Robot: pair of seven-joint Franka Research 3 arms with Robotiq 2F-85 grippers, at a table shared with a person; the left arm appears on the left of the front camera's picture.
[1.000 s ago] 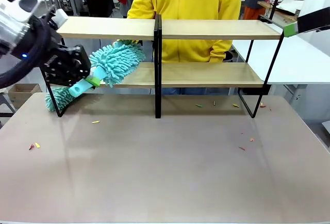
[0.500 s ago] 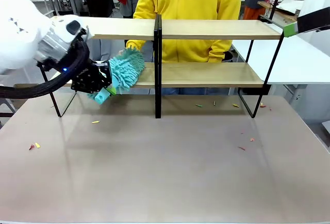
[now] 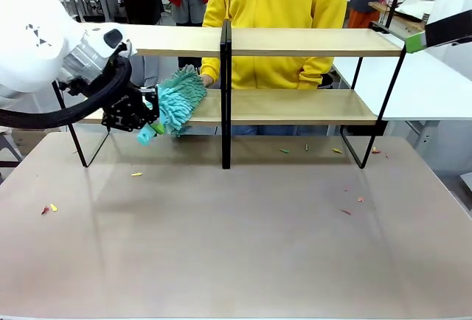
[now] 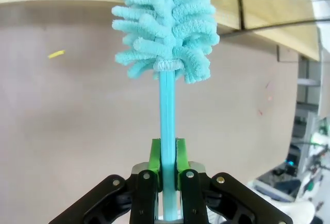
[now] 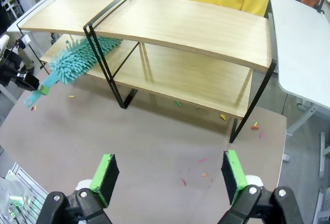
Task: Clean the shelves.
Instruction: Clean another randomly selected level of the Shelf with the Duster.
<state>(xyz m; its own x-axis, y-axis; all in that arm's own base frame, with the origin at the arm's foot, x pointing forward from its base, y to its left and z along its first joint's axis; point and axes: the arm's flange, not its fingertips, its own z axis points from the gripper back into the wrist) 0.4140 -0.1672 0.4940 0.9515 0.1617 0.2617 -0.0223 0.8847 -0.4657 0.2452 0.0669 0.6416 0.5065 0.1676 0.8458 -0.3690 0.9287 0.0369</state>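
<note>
Two-board shelves (image 3: 302,42) span the far side of the table (image 3: 236,231); we log the left gripper (image 4: 166,158) clenched on a teal duster (image 4: 164,22) at the lower left board, right gripper (image 5: 169,175) released.

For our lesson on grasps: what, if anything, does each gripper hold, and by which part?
The left gripper holds the teal duster by the lower end of its thin handle. The right gripper is open, holding nothing.

The shelves (image 3: 295,42) are seen in pale wood grain with a black frame (image 3: 226,99), the fluffy duster (image 3: 179,99) in turquoise on a lighter blue handle (image 4: 166,105), both the left end effector (image 4: 167,154) and right end effector (image 5: 169,175) in black with green pads (image 5: 106,176), the tabletop (image 3: 236,246) in grey-beige.
</note>
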